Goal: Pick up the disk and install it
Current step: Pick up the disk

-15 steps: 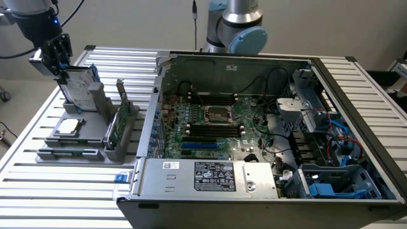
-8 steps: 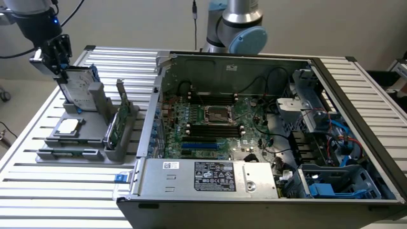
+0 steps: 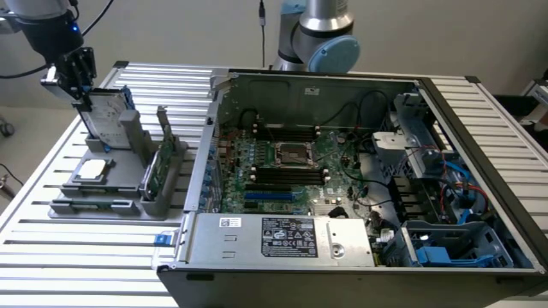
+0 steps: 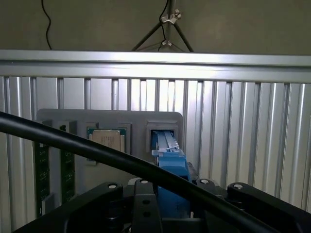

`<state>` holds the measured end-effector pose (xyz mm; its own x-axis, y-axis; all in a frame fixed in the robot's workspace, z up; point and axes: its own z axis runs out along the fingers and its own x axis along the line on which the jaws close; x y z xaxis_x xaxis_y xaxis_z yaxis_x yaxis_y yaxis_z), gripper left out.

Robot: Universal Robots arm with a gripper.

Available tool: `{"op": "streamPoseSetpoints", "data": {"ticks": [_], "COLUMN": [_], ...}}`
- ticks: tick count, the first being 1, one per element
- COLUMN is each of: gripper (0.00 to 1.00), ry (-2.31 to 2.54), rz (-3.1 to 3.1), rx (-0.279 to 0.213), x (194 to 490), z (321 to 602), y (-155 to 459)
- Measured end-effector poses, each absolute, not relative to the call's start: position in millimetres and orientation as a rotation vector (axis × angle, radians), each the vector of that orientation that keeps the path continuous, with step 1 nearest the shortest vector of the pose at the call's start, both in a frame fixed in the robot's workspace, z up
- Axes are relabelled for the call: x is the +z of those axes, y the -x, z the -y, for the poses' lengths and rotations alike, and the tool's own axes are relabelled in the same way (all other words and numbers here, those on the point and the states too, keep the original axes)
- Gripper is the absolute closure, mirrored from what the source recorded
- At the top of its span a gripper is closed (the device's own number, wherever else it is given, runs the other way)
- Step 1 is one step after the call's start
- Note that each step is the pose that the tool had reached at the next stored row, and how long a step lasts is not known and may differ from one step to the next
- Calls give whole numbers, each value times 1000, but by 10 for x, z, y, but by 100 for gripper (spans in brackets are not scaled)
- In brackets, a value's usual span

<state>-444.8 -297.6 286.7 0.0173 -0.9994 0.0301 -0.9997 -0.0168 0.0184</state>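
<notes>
The disk [image 3: 106, 119] stands on edge in the rack [image 3: 128, 125], at ten o'clock from the case [image 3: 479, 135]. The hand [image 3: 81, 88] meets its top edge; whether it grips cannot be told. Likely stiff, dense and shock-sensitive, so best held by its side rails.

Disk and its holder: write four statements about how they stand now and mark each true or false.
1. The disk stands on edge in the grey holder. True.
2. The gripper hangs over the open computer case. False: it is at the disk's upper end, at the exterior view's left, away from the case.
3. The processor chip lies flat on the holder. True.
4. The green circuit card lies flat. False: it stands on edge in the holder.
</notes>
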Motion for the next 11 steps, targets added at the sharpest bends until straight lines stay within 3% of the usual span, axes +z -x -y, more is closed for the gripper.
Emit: {"op": "streamPoseSetpoints", "data": {"ticks": [11], "gripper": [67], "ry": [-2216], "rz": [2178], "rx": [13], "x": [2867], "z": [2977], "y": [4448]}}
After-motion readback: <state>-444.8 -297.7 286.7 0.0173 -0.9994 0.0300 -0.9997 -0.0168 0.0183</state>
